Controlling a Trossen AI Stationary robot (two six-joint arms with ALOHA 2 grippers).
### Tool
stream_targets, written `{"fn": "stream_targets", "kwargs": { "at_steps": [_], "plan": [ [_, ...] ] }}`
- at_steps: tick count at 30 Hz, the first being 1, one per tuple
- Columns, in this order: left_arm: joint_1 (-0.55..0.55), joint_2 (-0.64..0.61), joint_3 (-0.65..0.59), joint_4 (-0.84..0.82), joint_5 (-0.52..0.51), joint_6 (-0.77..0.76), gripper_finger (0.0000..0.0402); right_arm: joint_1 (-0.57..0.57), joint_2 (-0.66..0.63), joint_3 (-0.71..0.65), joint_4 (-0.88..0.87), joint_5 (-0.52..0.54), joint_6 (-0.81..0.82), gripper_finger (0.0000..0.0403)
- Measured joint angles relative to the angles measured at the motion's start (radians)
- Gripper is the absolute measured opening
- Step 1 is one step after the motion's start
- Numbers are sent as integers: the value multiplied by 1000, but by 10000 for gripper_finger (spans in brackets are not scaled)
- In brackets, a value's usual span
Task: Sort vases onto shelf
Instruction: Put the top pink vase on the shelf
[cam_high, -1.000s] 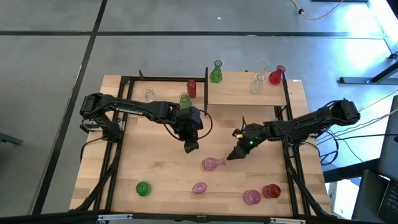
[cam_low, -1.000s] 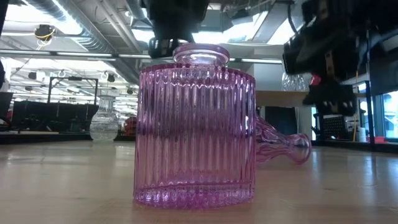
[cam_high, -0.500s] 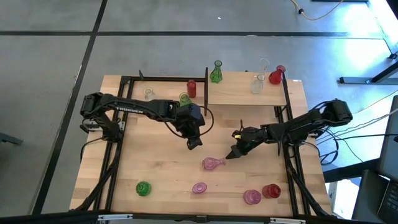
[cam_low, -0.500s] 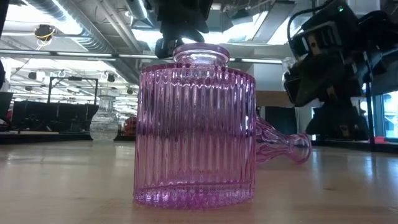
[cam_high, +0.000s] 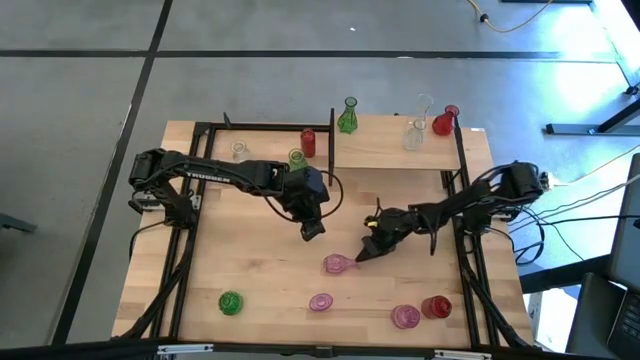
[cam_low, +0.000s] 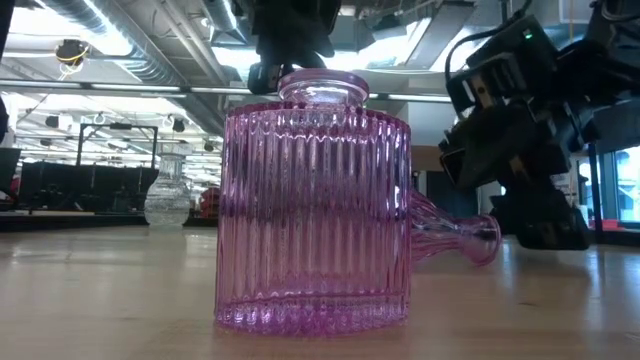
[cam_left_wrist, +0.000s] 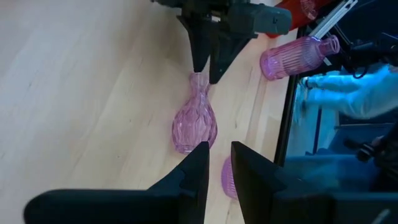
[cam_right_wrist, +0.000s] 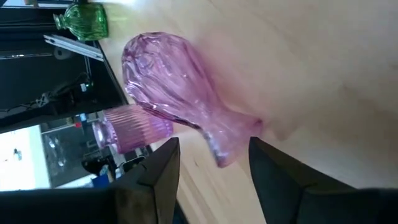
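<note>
I've brought my right gripper (cam_high: 362, 254) in from a second ago; its fingers now straddle the neck of the pink vase (cam_high: 340, 264) lying on the tabletop (cam_high: 250, 270), not yet clamped. Left gripper (cam_high: 311, 231) hasn't moved, fingers nearly closed, empty.

Glass on pale wood, dark matt arms

The ribbed pink vase (cam_low: 313, 210) is glossy, translucent glass with fine vertical fluting; the fallen pink vase (cam_right_wrist: 180, 93) has a smoother, wavy moulded surface that catches the light. The tabletop (cam_high: 250, 280) is light wood with a matt, faintly grained finish, as is the shelf (cam_high: 385, 150) board in its thin black metal frame. The right gripper (cam_right_wrist: 211, 168) fingers look like matt dark plastic.
</note>
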Motion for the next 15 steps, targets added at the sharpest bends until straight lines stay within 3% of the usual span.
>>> {"fn": "stream_targets", "kwargs": {
  "at_steps": [5, 10, 15],
  "plan": [
    [1, 0, 0, 0, -13, -1, 66, 0, 30, 31, 0, -72, 32, 172],
    [6, 0, 0, 0, -31, 1, 66, 0, 76, 50, 7, -70, 65, 166],
    [15, 0, 0, 1, -48, 2, 66, 0, 114, 74, 18, -53, 56, 100]
  ]
}}
